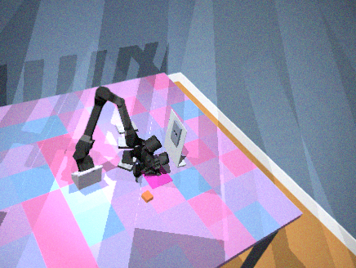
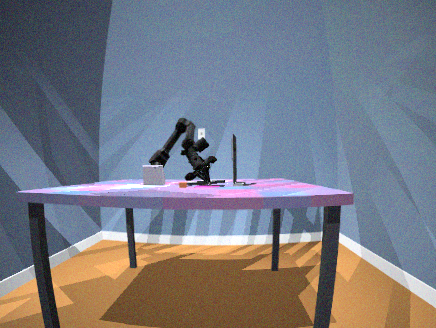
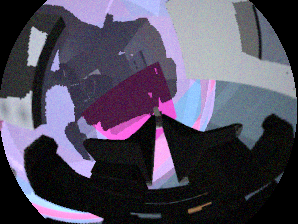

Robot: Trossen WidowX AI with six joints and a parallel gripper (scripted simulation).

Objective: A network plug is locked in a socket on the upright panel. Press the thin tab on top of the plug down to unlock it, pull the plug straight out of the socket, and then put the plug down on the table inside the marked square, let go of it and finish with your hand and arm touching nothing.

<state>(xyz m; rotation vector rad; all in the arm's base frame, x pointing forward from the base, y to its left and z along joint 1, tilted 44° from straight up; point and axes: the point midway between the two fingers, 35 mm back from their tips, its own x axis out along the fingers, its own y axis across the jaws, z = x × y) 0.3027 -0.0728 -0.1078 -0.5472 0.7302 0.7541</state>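
My gripper (image 1: 155,171) (image 2: 207,182) (image 3: 158,117) points down, low over the table at the marked square. It is shut on the plug (image 3: 158,120), a small grey piece showing between the fingertips in the wrist view. The fingers hide most of the plug, and its tab cannot be made out. The magenta square (image 1: 160,180) (image 3: 120,131) lies under the fingertips, partly in the arm's shadow. Whether the plug touches the table cannot be told. The upright panel (image 1: 173,150) (image 2: 234,162) (image 3: 200,40) stands beside the gripper; its socket (image 1: 176,133) shows with no plug in it.
A small orange block (image 1: 147,196) (image 2: 183,185) lies on the table in front of the square. The light grey box (image 1: 87,178) (image 2: 153,175) is at the arm's base. White flat pieces (image 1: 125,142) show behind the arm. The panel's foot (image 1: 181,163) is to the right of the square.
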